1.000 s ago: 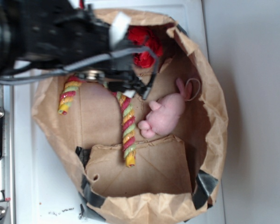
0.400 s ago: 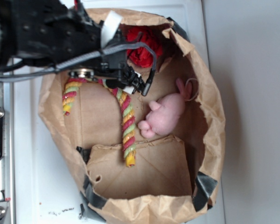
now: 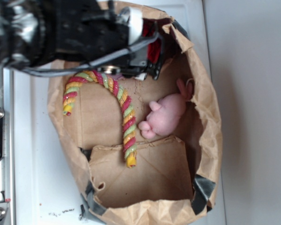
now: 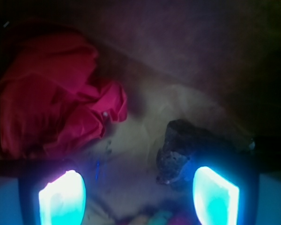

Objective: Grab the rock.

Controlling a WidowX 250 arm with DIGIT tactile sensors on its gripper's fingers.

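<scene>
In the wrist view the rock (image 4: 180, 150), a small dark pitted lump, lies on the bag floor just ahead of my gripper (image 4: 138, 197), near the right fingertip (image 4: 214, 194). The jaws stand wide apart with nothing between them, so the gripper is open. A red wad (image 4: 56, 101) lies to the rock's left. In the exterior view my gripper (image 3: 152, 65) sits deep in the top corner of the brown paper bag (image 3: 210, 136); the arm hides the rock and most of the red wad (image 3: 152, 49).
A pink plush bunny (image 3: 166, 115) lies mid-bag, below the gripper. A striped candy-cane rope (image 3: 119, 105) arches across the bag floor. The bag's crumpled walls close in around the gripper. A white surface (image 3: 33, 164) lies under the bag.
The arm has moved up and right, further into the bag's top corner, covering the red wad. The bag's left wall has shifted right. The cane's arch is now uncovered.
</scene>
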